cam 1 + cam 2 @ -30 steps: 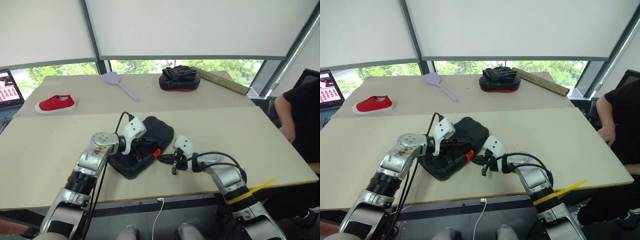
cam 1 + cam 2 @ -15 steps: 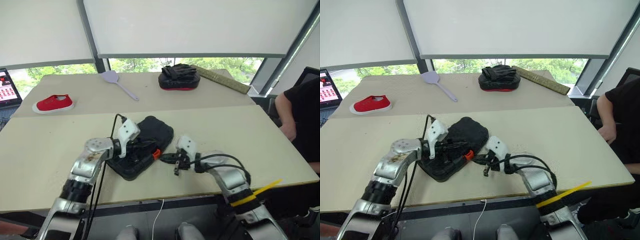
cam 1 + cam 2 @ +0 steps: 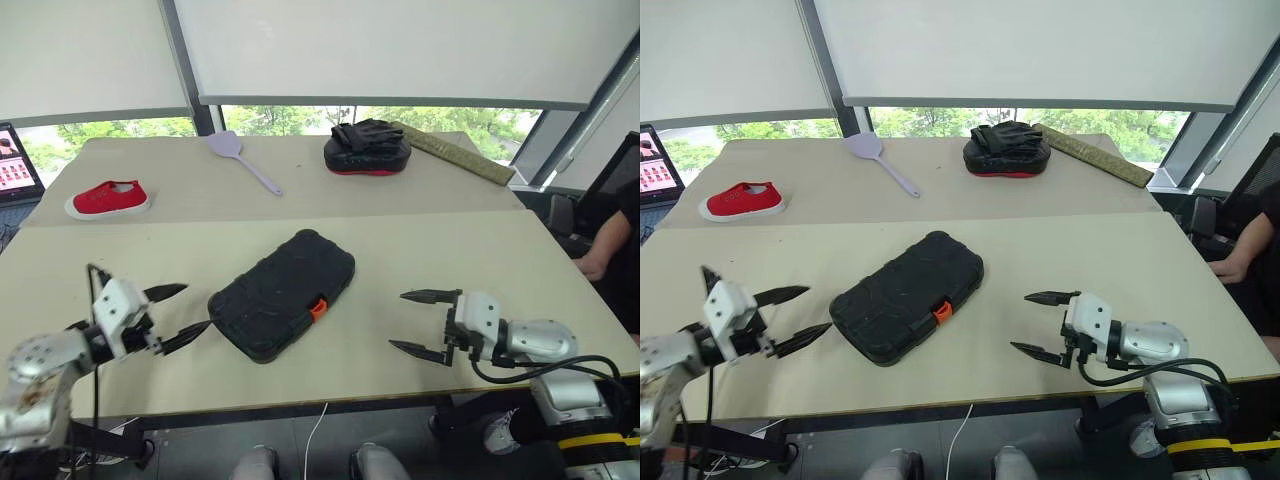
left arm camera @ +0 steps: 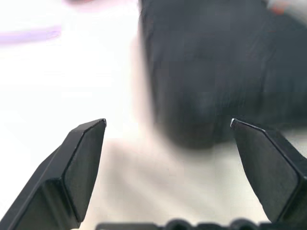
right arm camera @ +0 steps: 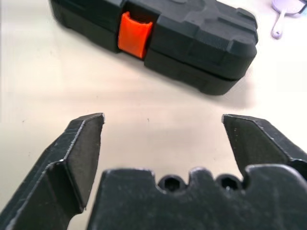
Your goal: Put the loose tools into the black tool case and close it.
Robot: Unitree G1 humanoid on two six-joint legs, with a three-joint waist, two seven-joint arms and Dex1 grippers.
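The black tool case lies shut and flat on the worktop, slantwise near the front edge, its orange latch on the side facing the right arm; in the right wrist view the two shells sit together and the latch looks pressed home. No loose tools lie about the case, so the task reads as finished, and the step in hand is simply to stand clear. The left claw is spread wide and empty, just beside the case's near end and apart from it; the right claw is likewise wide open and holding nothing, well off to the latch side. To do this well, keep both claws level and away from the shell so it is not knocked or the latch sprung
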